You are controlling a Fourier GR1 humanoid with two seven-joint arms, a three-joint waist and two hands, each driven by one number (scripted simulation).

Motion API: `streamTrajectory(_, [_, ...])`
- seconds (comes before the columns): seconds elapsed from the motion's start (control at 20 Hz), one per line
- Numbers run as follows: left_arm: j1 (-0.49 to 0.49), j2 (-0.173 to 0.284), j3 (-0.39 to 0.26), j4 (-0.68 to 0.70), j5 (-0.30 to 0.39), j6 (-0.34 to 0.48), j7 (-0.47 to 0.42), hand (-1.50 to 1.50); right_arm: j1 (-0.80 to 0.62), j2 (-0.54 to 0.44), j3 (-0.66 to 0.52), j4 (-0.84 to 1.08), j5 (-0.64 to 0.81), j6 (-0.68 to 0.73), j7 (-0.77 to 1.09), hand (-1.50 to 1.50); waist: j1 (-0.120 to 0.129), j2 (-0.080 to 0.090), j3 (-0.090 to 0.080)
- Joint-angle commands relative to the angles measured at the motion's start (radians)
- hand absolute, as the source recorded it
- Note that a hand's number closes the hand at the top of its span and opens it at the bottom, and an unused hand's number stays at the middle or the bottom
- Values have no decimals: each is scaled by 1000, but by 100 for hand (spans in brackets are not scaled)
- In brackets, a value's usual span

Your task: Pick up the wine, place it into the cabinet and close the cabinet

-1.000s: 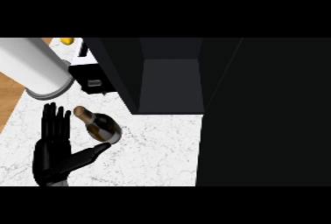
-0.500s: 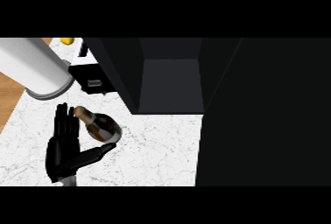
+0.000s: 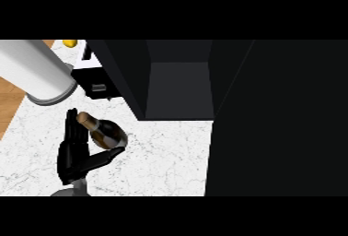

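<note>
**Lower left of frame: left hand closing in on the wine bottle**

At lower left, the left hand (image 3: pixel 76 154) is coming in from the bottom edge on its grey forearm (image 3: pixel 73 189). Fingers (image 3: pixel 72 126) are standing straight, pointing toward the top of the frame, lying just left of the bottle neck. The thumb (image 3: pixel 107 156) is angling out to the right, sitting under the bottle's wide body. So the hand is mostly open, cradling rather than curling round; cannot tell whether fingers and glass are actually touching.

The wine bottle (image 3: pixel 105 133) is sitting on the white marble counter (image 3: pixel 163 156), dark body with a tan cork end (image 3: pixel 84 116) pointing to the upper left. It is lying between the fingers and the thumb, outside the cabinet.

The cabinet (image 3: pixel 180 83) is taking up centre frame, black, door open, dark interior showing. A large black panel (image 3: pixel 279 120) is filling the right side of the frame, probably the door.

At upper left, a big white cylinder (image 3: pixel 37 71) is standing upright near the counter edge, wooden floor (image 3: pixel 10 99) showing beneath it. A small yellow object (image 3: pixel 69 43) is peeking out at the top edge. A small black box (image 3: pixel 97 83) is sitting beside the cabinet's left wall.

Right hand is showing nowhere.
</note>
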Motion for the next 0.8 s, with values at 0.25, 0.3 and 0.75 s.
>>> streamTrajectory(0.25, [-19,35,37,75,32,-64,-19,-150,125,16,-21,-165,-94,41,-16,-150,-2,-1,1])
streamTrajectory(0.3, [-50,0,37,169,3,-41,-105,-150,103,30,30,-138,-40,24,3,-150,-1,0,0])
streamTrajectory(0.75, [-84,-17,18,211,26,-58,-104,-150,61,8,-20,-136,-100,50,30,-150,1,-1,0])
